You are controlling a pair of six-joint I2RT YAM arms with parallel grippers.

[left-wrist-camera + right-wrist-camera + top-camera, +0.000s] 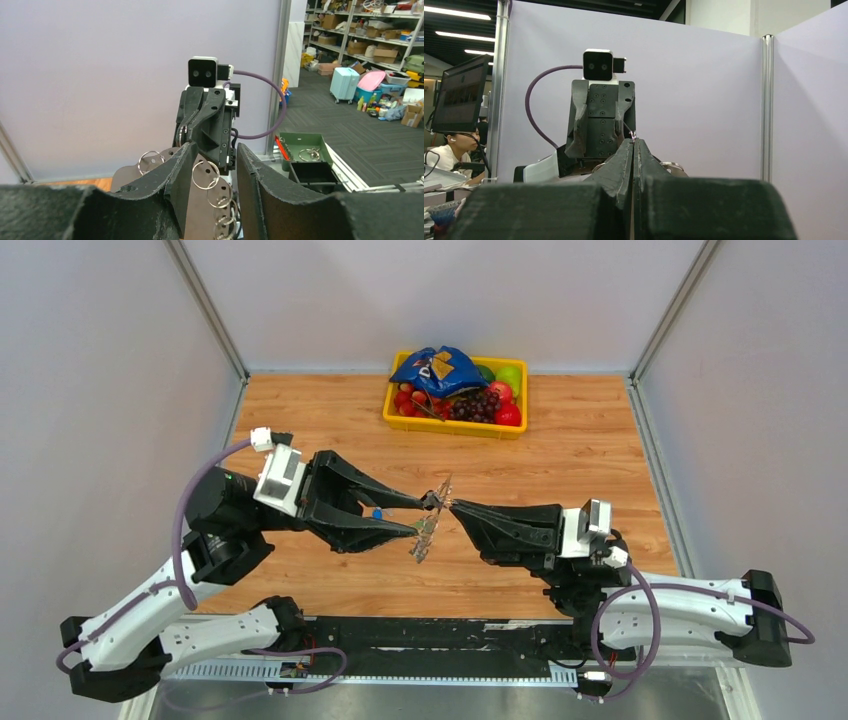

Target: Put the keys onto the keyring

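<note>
The keyring (424,540) is a flat grey-brown disc with holes round its rim, each holding a small silver split ring (205,175). It hangs on edge above the table between the two arms. My right gripper (452,504) is shut on its upper edge, and a sliver of metal shows at the tips in the right wrist view (634,142). My left gripper (420,516) is open, with the disc (200,210) lying against its left finger (177,175) and apart from the right one. A small blue thing (377,512), perhaps a key head, sits deep between the left fingers. A green and a dark thing, perhaps key heads too, show by the disc.
A yellow basket (450,428) with fruit and a blue snack bag (440,368) stands at the back of the wooden table (580,450). Grey walls close the sides. A green tray (305,145) with rings lies outside the cell.
</note>
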